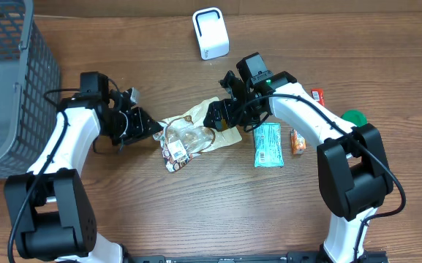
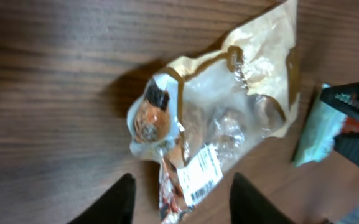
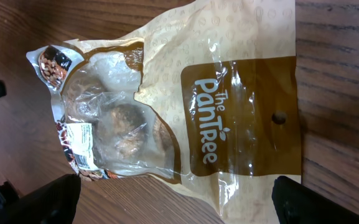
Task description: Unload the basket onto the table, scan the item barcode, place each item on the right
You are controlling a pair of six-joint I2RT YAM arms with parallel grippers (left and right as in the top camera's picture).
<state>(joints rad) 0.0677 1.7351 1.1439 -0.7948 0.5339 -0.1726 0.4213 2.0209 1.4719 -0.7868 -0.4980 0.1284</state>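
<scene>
PanTree snack bag [image 1: 194,137] lies flat on the wooden table [image 1: 123,219] between the two arms, printed face up. Its long axis runs on a diagonal in the overhead view. The header end with the hang hole points toward the right gripper [image 1: 221,117], and the filled end with the white barcode label [image 2: 198,177] points toward the left gripper [image 2: 185,199].

The left claw's fingers stand apart, with the bag's label end reaching in between them; nothing looks pinched. The right claw is spread wide above the header, also holding nothing.

A white box-shaped device [image 1: 211,33], probably the scanner, stands at the far side of the table, well apart from the bag.

To do this step well, the grip is best taken on a plain edge or the header, never over the label. The crinkly film around the barcode should be kept taut and flat, and that face then turned squarely toward the scanner's window.
</scene>
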